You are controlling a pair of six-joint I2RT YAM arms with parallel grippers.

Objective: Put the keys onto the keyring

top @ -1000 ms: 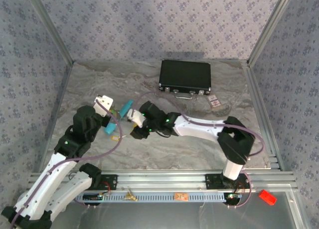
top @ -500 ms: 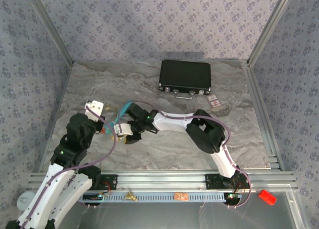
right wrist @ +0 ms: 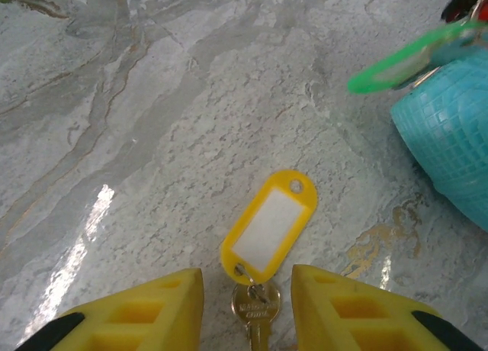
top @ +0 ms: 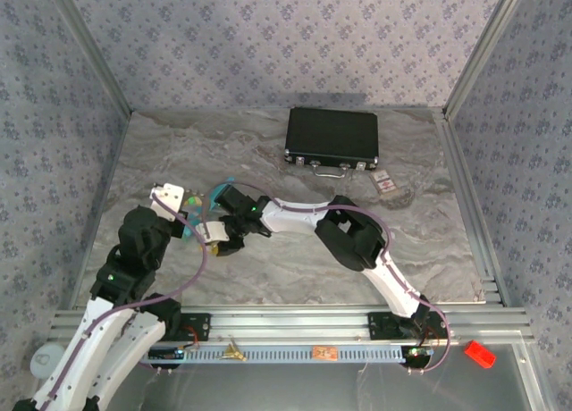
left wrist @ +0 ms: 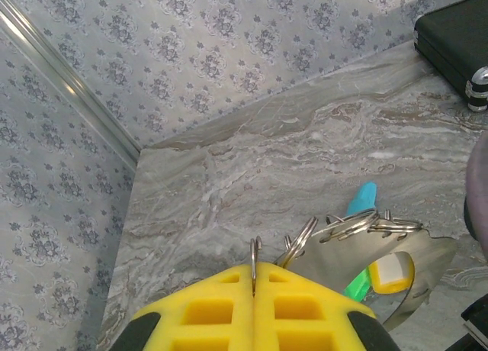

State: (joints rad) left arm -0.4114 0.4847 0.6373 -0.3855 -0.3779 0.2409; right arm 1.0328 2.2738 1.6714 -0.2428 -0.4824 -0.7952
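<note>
**Top view.** Both arms meet over the grey marbled counter (top: 295, 277), near its left edge and about midway between the far and near edges. The left claw (top: 186, 222) and the right claw (top: 219, 243) sit just beside each other. A flat black metal case (top: 331, 136) lies by the far edge, well apart. Too small here to tell what either claw has.

**Left wrist view.** The left claw (left wrist: 254, 271) has its yellow pads pressed together on the thin silver wire keyring (left wrist: 255, 252). The wire stands upright in the seam between them. A shiny curved metal plate (left wrist: 335, 252) with more silver rings hangs just beyond. I cannot make out any key threaded on the wire.

**Right wrist view.** The right claw (right wrist: 248, 278) stands apart. Its pads straddle a small brass key (right wrist: 255, 309) that lies flat on the counter. Neither pad touches it. The key is joined to an oval yellow plastic tag (right wrist: 268, 227). A translucent green tag (right wrist: 404, 61) is off to the upper right.

**Progress, as I judge it:** early.
- Done: the ring is secured.
- Left: this key is lined up but not yet gripped, and the lifting and threading are to come.
</note>
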